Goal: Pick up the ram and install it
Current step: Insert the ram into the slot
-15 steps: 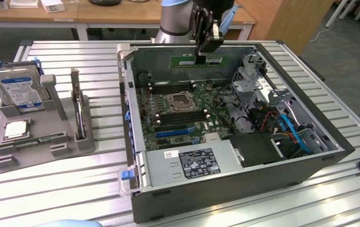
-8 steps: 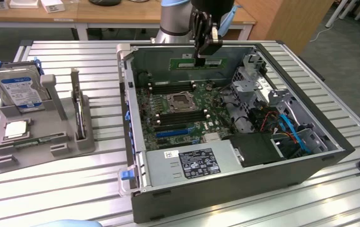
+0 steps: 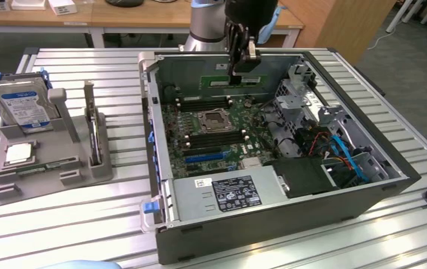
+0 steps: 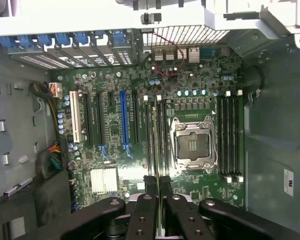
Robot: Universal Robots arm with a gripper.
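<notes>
My gripper [image 3: 240,66] hangs over the far part of the open computer case [image 3: 273,224], shut on the ram [image 3: 236,81]. The ram is a narrow green stick with a white label, held level well above the motherboard [image 3: 213,131]. In the wrist view the black fingers [image 4: 142,210] are pressed together, and the ram's thin edge [image 4: 154,142] runs out from between them. That edge appears over the dark memory slots [image 4: 162,135] beside the empty CPU socket [image 4: 192,145]. The ram does not touch a slot.
A grey holder [image 3: 86,176] at the exterior view's left carries a hard drive [image 3: 23,106], a silver CPU chip [image 3: 19,152] and an upright expansion card [image 3: 90,120]. Inside the case are a power supply [image 3: 228,193], a drive cage [image 3: 303,92] and blue cables [image 3: 348,157].
</notes>
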